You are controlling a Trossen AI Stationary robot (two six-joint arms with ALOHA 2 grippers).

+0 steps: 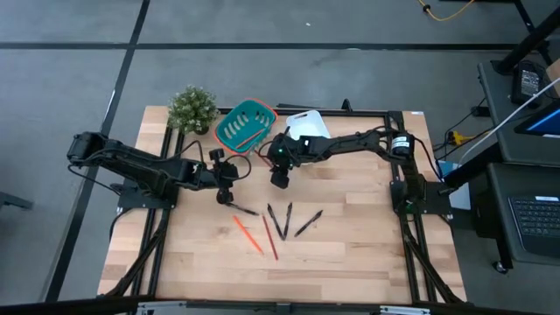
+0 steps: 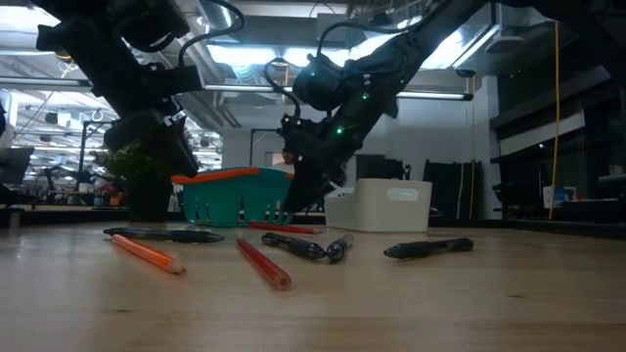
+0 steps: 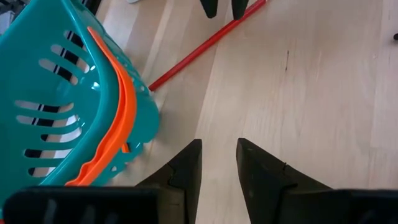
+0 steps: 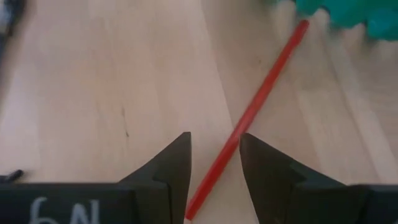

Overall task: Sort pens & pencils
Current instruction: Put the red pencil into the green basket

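Mostly unsorted: thin black pens (image 1: 282, 220) and orange pencils (image 1: 248, 234) lie on the wooden worktop (image 1: 350, 236). Right end effector (image 4: 214, 168), slightly parted, straddles a red pencil (image 4: 255, 109); left end effector (image 3: 217, 171) narrow, empty.

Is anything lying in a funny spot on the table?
Yes. One red pencil lies alone by the teal basket, apart from the pens and pencils grouped nearer the table's front edge. The right gripper has its open jaws on either side of it; the left gripper waits beside the basket.

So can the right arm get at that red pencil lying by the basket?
Probably yes: the right end effector is open, straddling the red pencil, with bare table around and the teal basket only beyond its far end.
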